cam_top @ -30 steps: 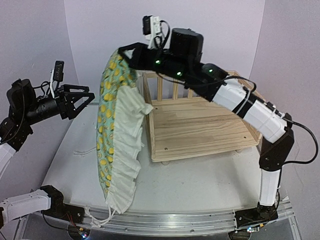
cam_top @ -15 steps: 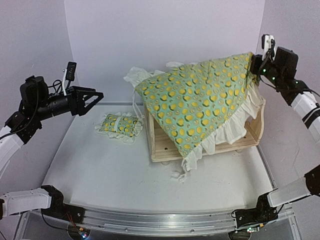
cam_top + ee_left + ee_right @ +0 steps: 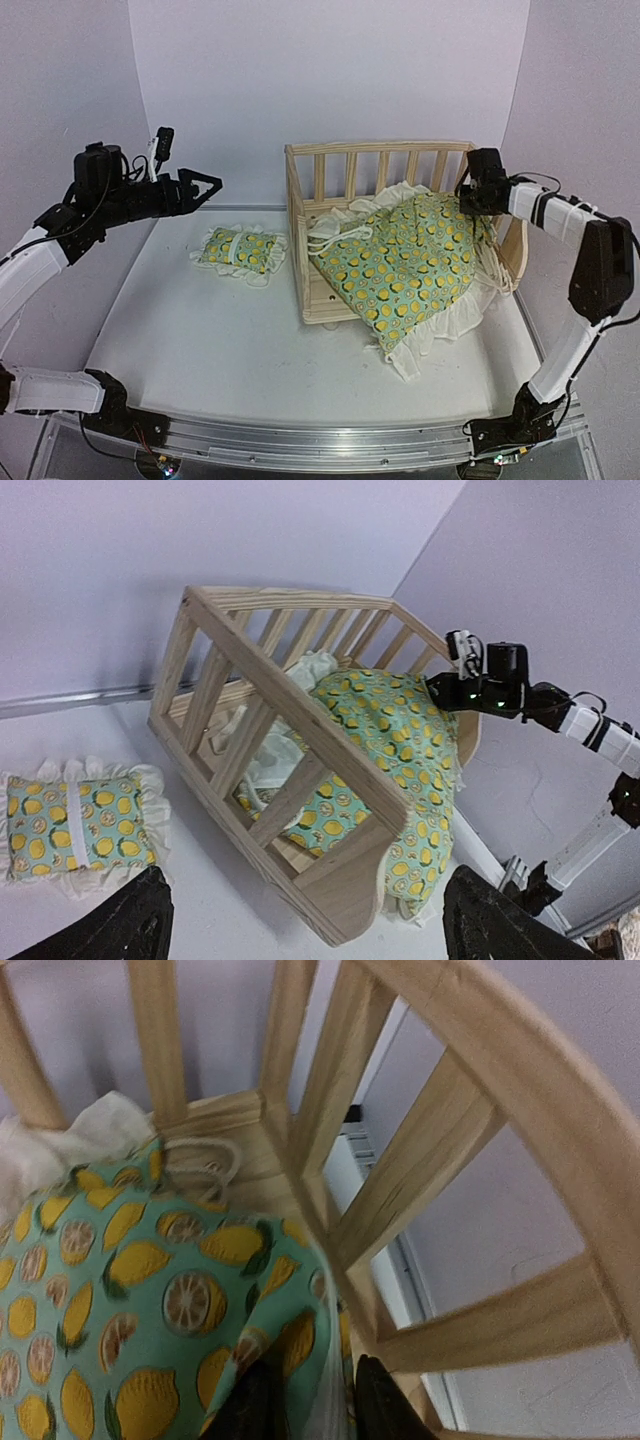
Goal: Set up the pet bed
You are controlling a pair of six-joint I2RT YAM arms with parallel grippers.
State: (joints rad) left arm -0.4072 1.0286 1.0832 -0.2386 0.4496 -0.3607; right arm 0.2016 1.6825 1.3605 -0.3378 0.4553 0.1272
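The pine pet bed frame (image 3: 385, 150) stands at the back right of the table. The green cushion with yellow lemons (image 3: 405, 265) lies crumpled inside it, its cream ruffle spilling over the low front side onto the table. My right gripper (image 3: 470, 196) is at the frame's back right corner, opening at the cushion's edge (image 3: 300, 1340); its fingers (image 3: 255, 1405) are parting at the fabric next to the slats (image 3: 420, 1180). The small matching pillow (image 3: 240, 250) lies on the table left of the frame. My left gripper (image 3: 205, 186) hovers open and empty above and left of the pillow (image 3: 75, 820).
The white table (image 3: 200, 330) has walls close at the back and on both sides. A metal rail (image 3: 320, 440) runs along the near edge. The left wrist view shows the frame (image 3: 300, 730), the cushion (image 3: 390, 720) and the right arm (image 3: 500, 685).
My right gripper swung the cushion from hanging left of the frame across to the right and lowered it into the frame. My left gripper sank and shifted slightly right, still open.
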